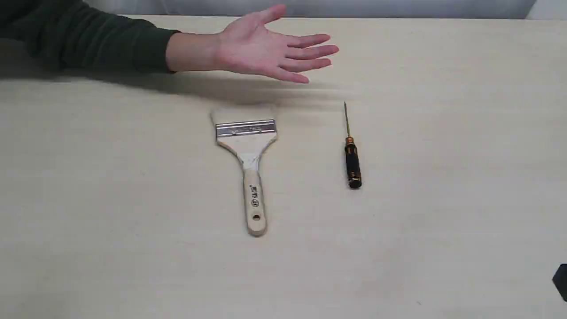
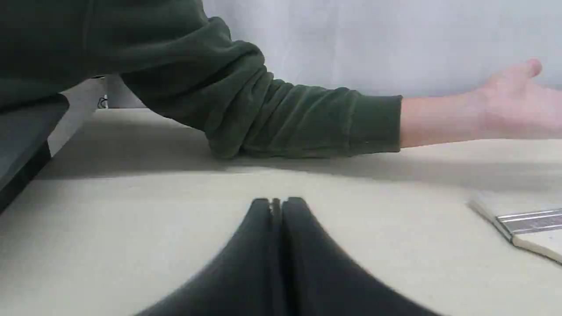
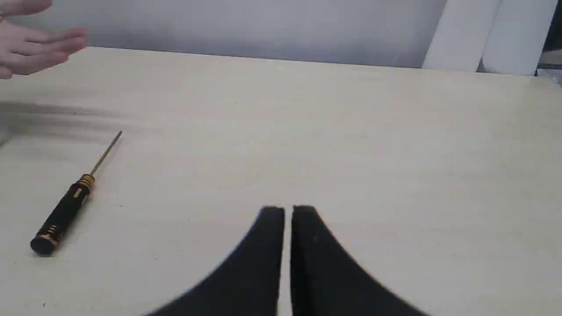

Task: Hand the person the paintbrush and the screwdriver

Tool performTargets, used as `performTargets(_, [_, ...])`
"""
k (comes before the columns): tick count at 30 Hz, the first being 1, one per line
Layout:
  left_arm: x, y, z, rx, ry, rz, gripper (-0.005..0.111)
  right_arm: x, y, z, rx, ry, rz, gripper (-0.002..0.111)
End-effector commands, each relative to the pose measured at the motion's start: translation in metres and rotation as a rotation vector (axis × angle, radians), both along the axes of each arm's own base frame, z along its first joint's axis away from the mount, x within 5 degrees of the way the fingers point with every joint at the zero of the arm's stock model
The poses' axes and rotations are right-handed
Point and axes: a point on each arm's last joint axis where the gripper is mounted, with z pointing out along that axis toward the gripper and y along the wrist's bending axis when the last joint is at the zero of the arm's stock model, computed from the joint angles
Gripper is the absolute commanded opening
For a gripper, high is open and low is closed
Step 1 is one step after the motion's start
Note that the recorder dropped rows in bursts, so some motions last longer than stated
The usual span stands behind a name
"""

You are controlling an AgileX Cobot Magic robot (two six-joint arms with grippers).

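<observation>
Count on the tabletop (image 1: 443, 199): one paintbrush, one screwdriver. One hand is over it. Two grippers are in view, each in its own wrist view only.

The paintbrush (image 1: 248, 150) lies flat near the middle of the tabletop. Its pale bristles point to the far edge and its wooden handle to the near edge. One silver band crosses it below the bristles. The handle carries black print and one small hole near its end.

The screwdriver (image 1: 352, 159) lies flat beside the paintbrush, on the side toward the right edge and clearly apart from it. Its thin shaft points to the far edge. Its black handle with orange rings points to the near edge.

The hand (image 1: 270, 48) reaches in from the far left corner, palm up, fingers spread toward the right edge. It sits beyond the bristles, closer to the far edge, and touches neither tool. A dark green sleeve (image 2: 285, 114) covers the arm to the wrist.

The left gripper (image 2: 276, 202) is well above the tabletop, jaws pressed together, holding nothing. The right gripper (image 3: 287, 210) shows only a thin slit between its jaws and holds nothing; the screwdriver lies well apart from it.

One black shape (image 1: 561, 281) shows at the right edge near the near corner; what it is cannot be told.
</observation>
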Motion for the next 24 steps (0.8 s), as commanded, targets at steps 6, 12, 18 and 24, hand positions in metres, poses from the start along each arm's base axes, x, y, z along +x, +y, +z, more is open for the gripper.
performTargets(6, [0.0000, -0.0004, 0.0003, -0.006, -0.010, -0.006, 0.000, -0.0002, -0.0002, -0.0007, 0.002, -0.003, -0.004, 0.004])
performTargets(12, [0.0000, -0.0004, 0.0003, -0.006, -0.010, -0.006, 0.000, -0.0002, -0.0002, -0.0007, 0.002, -0.003, -0.004, 0.004])
performTargets(18, [0.0001, -0.0004, 0.0004, -0.004, -0.011, -0.005, 0.000, -0.0002, -0.0007, -0.0005, -0.014, -0.004, -0.006, 0.004])
performTargets(24, [0.0001, -0.0004, 0.0004, -0.004, -0.011, -0.005, 0.000, 0.0015, -0.0007, 0.0074, -0.020, -0.093, -0.005, 0.004])
